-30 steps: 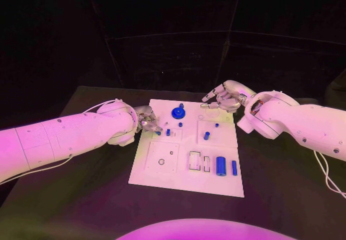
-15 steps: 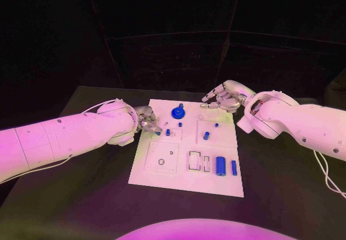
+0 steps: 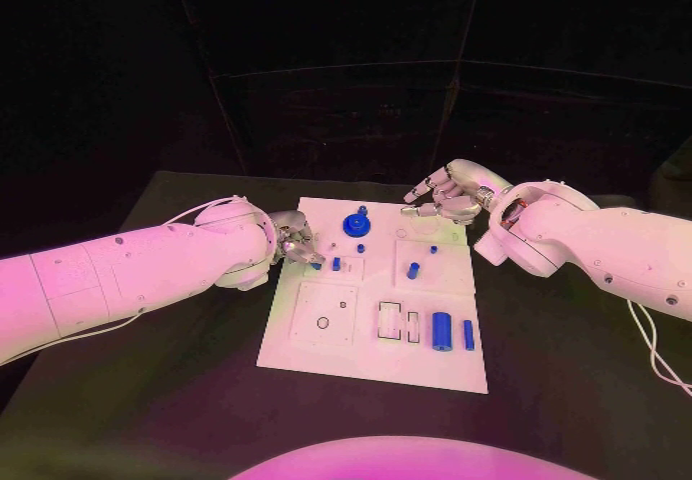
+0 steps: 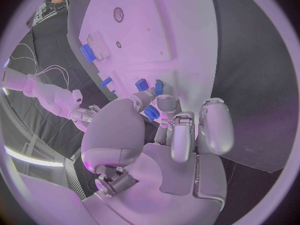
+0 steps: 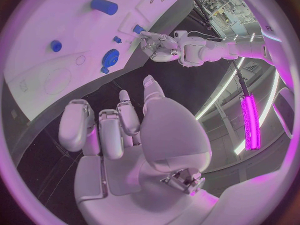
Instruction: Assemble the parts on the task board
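Task board (image 3: 433, 365) lies in the middle of the surface (image 3: 159, 400), long side running from the near edge toward the far one, and it sits just as it did a second ago. The blue parts have not shifted either: a round knob (image 3: 356, 225) near the board's far edge, a short peg (image 3: 413, 270) in the middle, two cylinders (image 3: 441, 331) side by side near its right edge.

The left robot hand (image 3: 296, 243) stays at the board's left edge. Its fingertips close round a small blue part (image 4: 152, 114) just over the plate, so it seems mid-placement, fine-aligning rather than travelling. The right robot hand (image 3: 450, 195) still hovers over the board's far right corner, fingers loosely apart and holding nothing.

Judging by the loose pieces, most of the assembly is still to do.

The surface is black and matte, and beyond its far edge the room is dark, with black panels.
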You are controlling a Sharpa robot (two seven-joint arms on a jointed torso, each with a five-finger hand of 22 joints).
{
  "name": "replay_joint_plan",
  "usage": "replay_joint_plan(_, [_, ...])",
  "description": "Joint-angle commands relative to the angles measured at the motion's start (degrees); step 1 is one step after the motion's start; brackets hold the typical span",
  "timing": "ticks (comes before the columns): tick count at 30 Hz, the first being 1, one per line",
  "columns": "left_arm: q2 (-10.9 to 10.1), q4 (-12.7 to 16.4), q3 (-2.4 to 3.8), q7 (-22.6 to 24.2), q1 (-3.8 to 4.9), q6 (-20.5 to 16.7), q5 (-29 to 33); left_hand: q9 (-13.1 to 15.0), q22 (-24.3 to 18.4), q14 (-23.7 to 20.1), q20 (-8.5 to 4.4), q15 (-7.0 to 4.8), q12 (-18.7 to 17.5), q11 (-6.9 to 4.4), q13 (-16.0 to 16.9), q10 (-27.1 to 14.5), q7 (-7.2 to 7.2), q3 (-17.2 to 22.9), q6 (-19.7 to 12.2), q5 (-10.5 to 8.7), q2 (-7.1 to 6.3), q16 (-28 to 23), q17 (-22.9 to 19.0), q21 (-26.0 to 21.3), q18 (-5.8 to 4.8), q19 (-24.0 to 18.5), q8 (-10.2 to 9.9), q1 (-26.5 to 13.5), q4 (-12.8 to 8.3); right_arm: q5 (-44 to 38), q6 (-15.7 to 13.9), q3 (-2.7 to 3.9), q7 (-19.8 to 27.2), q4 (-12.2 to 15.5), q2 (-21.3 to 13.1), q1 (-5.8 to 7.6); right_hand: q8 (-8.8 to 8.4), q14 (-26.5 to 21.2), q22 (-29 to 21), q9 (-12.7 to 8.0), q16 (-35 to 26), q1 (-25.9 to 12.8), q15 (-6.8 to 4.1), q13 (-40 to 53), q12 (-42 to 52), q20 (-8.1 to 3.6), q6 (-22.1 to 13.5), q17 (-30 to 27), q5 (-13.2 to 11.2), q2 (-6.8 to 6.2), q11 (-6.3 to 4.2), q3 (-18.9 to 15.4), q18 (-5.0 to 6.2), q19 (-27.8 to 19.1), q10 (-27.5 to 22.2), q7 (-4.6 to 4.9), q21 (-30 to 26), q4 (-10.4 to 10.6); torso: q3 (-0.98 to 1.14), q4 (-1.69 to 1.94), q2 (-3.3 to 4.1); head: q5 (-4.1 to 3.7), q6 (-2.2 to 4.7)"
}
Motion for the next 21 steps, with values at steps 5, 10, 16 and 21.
replay_joint_plan(5, [0.6, -0.8, -0.16, -0.4, -0.20, 2.1, 0.0, 0.0, 0.1, 5.9, 0.05, -0.41, 0.4, 0.02, 0.2, 0.5, -0.19, 3.2, 0.4, 0.20, 0.31, 0.2, 15.1, 0.3, 0.21, 0.4, 0.4, -0.6, -3.2, -0.1, 0.2, 0.03, 0.4, 0.0, 0.1, 0.11, 0.22, 3.3, -0.1, 0.1, -0.3, 0.0, -0.03, -0.1, -0.3, 0.00, 0.1, 2.6, 0.3, 0.40, -0.01, -0.4, 0.79, -0.6, -0.3, -0.50, -0.2, 0.0, 0.05, -0.01, -0.02, 0.05, -0.12])
replay_joint_plan(10, [1.0, -1.2, -0.16, -0.7, -0.19, 2.8, 0.4, -0.2, 0.5, 5.9, 0.03, -0.50, 0.8, -0.13, 0.7, 0.8, -0.46, -0.5, 1.2, 0.14, -1.22, 0.2, 15.1, 0.5, 0.14, 0.5, 0.6, -4.1, -0.9, -0.1, 0.2, 0.03, 0.4, 0.0, 0.2, 0.11, 0.22, 3.3, -0.1, 0.1, -0.3, 0.0, -0.03, -0.1, -0.3, 0.00, 0.1, 2.6, 0.3, 0.41, -0.01, -0.4, 0.79, -0.6, -0.3, -0.50, -0.2, 0.0, 0.05, -0.04, 0.01, 0.05, -0.12])
replay_joint_plan(16, [1.3, -1.8, -0.15, -1.1, -0.18, 3.1, 0.7, -0.7, 0.8, 5.9, -0.08, -0.60, 1.4, -0.19, 1.4, 1.1, -0.50, -4.9, 2.0, 0.17, -1.62, 0.2, 15.1, 0.7, 0.09, 0.7, 0.5, -7.3, 1.8, -0.1, 0.2, 0.03, 0.4, 0.0, 0.2, 0.11, 0.22, 3.3, -0.2, 0.1, -0.3, 0.0, -0.03, -0.1, -0.3, 0.00, 0.1, 2.5, 0.3, 0.42, -0.01, -0.5, 0.79, -0.6, -0.3, -0.50, -0.2, 0.0, 0.05, -0.02, 0.01, -0.01, -0.16])
replay_joint_plan(21, [1.5, -2.1, -0.15, -1.4, -0.18, 3.0, 0.8, -1.0, 1.2, 5.9, -0.11, -0.62, 1.8, -0.18, 1.8, 1.2, -0.50, -7.4, 2.4, 0.20, -1.12, 0.2, 15.1, 0.9, 0.03, 0.8, 0.3, -9.0, 3.6, -0.1, 0.2, 0.03, 0.3, 0.0, 0.2, 0.11, 0.23, 3.3, -0.2, 0.1, -0.3, 0.0, -0.03, -0.2, -0.3, 0.00, 0.1, 2.5, 0.3, 0.43, -0.01, -0.5, 0.79, -0.6, -0.3, -0.49, -0.2, 0.0, 0.06, 0.02, 0.01, -0.08, -0.14])
